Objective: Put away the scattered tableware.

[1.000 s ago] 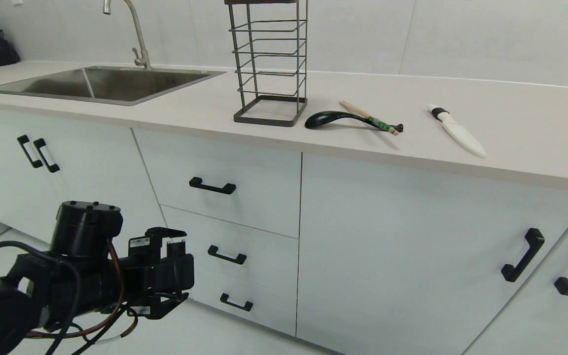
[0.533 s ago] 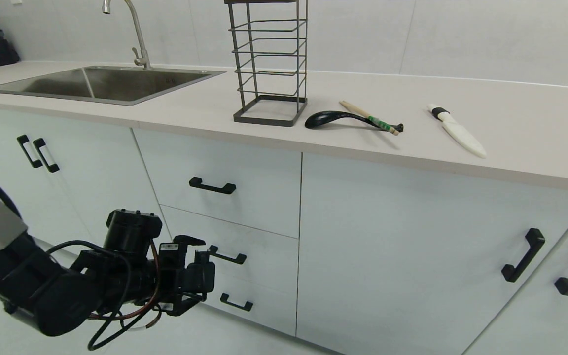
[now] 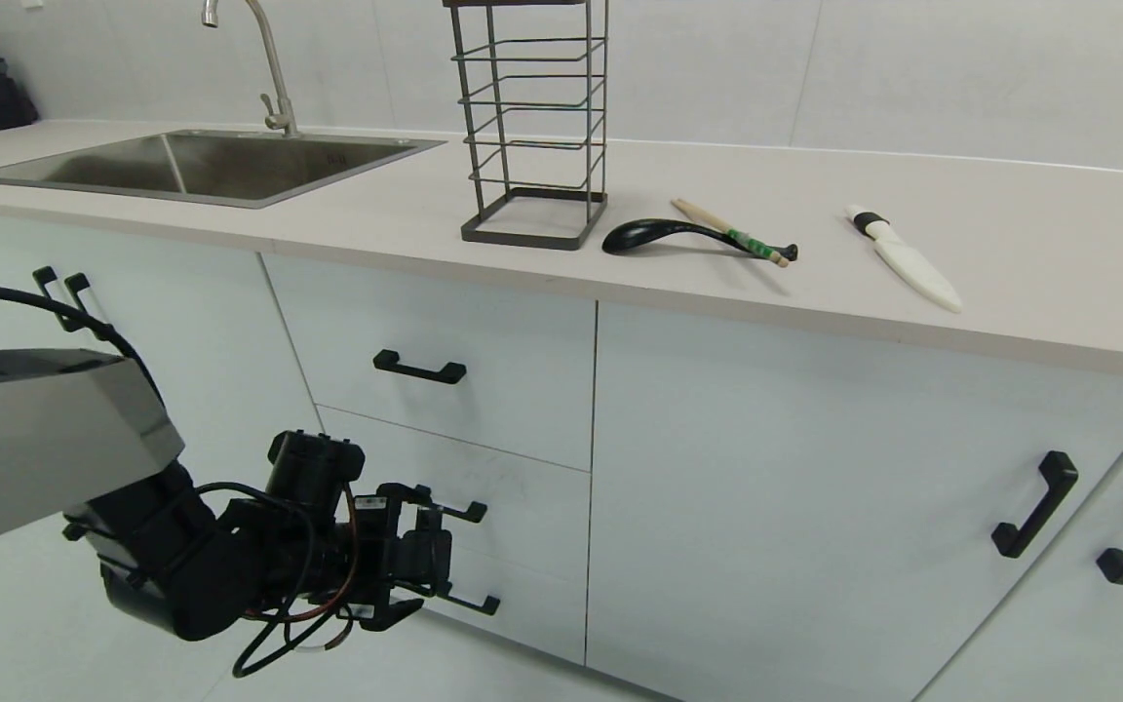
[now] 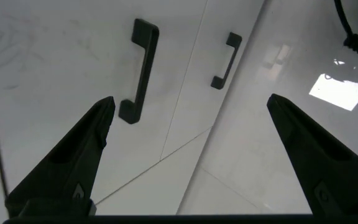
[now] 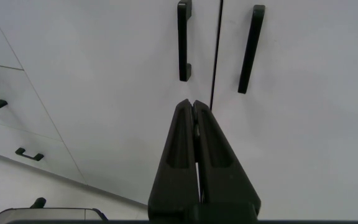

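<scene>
Left gripper (image 4: 190, 102) gapes wide by drawers (image 3: 484, 400); right gripper (image 5: 195, 107) pressed closed. Ladle (image 3: 647, 235), chopsticks (image 3: 729, 232), knife (image 3: 905, 260) lie near worktop (image 3: 376, 210) front edge.

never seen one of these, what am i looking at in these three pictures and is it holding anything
It is a two-armed robot in a kitchen. The wide picture comes from a camera on its head; the other two from cameras on its wrists, looking past the jaws at white cabinet fronts. On the counter lie a black spoon, chopsticks and a white knife, beside a tall wire rack; a sink sits farther left. The left arm hangs low by the drawers, jaws wide open. On the right arm the jaws are shut. Neither holds anything.
</scene>
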